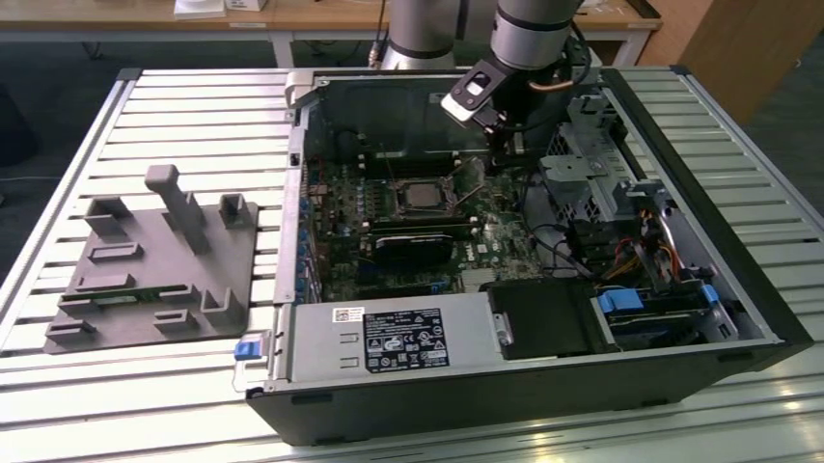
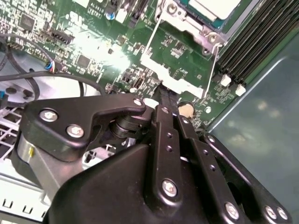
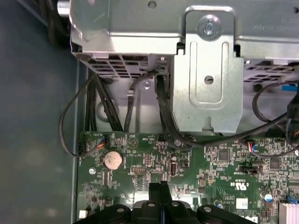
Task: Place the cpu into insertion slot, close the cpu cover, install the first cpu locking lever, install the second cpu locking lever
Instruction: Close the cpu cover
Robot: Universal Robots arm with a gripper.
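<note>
Pincer: my pincer [image 1: 500, 154] is down inside the pc case [image 1: 721, 289], over the far edge of the mobo [image 1: 425, 260]. In the second wrist view the fingers [image 2: 161, 123] lie pressed together w/ nothing visible btwn them, so I read it as closed & empty.
Cpu: the cpu [image 2: 215, 5] sits in the insertion slot [image 1: 397, 204], silver top up, near the pincer tip but apart from it.
Cover: the cpu cover [image 2: 184, 23] still stands open. Its frame stands raised on my pincer's side of the socket in the second wrist view.
Levers: two thin side arms of the raised cover, not the levers, run from the socket corners toward my pincer. A silver tab [image 2: 170, 77] spans btwn their near ends, w/ the pincer tip just beside it. Can't tell if either lever is hooked.
Progress: my judgement is only step 1 (chip in) is done. Closing the cover is what's in hand, and neither latch is confirmed from here.
First wrist view: pincer tip hangs over green board near a coin cell [image 3: 112, 160], w/ the metal drive cage [image 3: 208, 70] beyond.
Surroundings: grey parts fixture [image 1: 154, 270] on the tabletop [image 1: 193, 106], beside the case on the exterior view's left.
</note>
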